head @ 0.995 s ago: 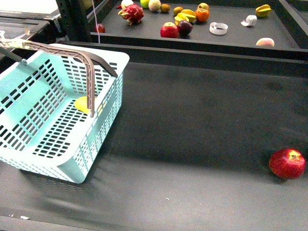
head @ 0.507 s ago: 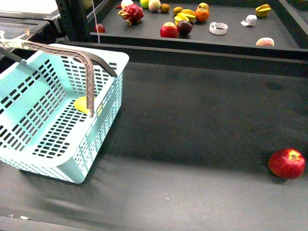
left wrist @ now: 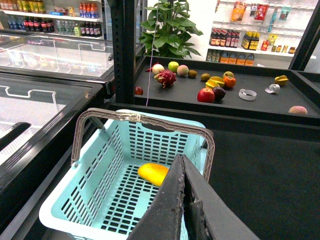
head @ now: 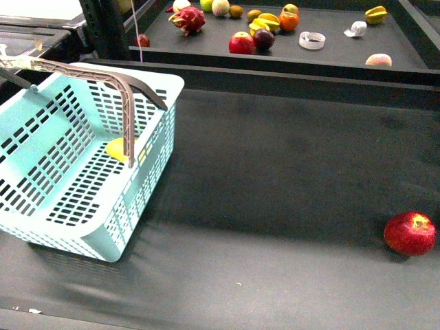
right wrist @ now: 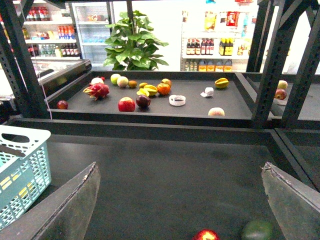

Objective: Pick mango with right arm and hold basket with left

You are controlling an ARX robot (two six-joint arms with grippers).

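Right gripper [right wrist: 180, 200] spread wide, fingers empty, above bare dark table [head: 289, 179]. Left gripper [left wrist: 184, 210] pressed closed, empty, hovering over basket [head: 82, 199] at table's left. Mango [left wrist: 153, 174] lies inside basket on slotted floor. Red apple [head: 410, 233] near right edge; open room between.

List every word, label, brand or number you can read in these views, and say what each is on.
None can be read.
Bottles on the shop shelves: labels too small and blurred.
Hanging packets on the back wall: print unreadable.
Bottles in the fridge: labels blurred.
Basket, mango and red apple: no lettering shows.
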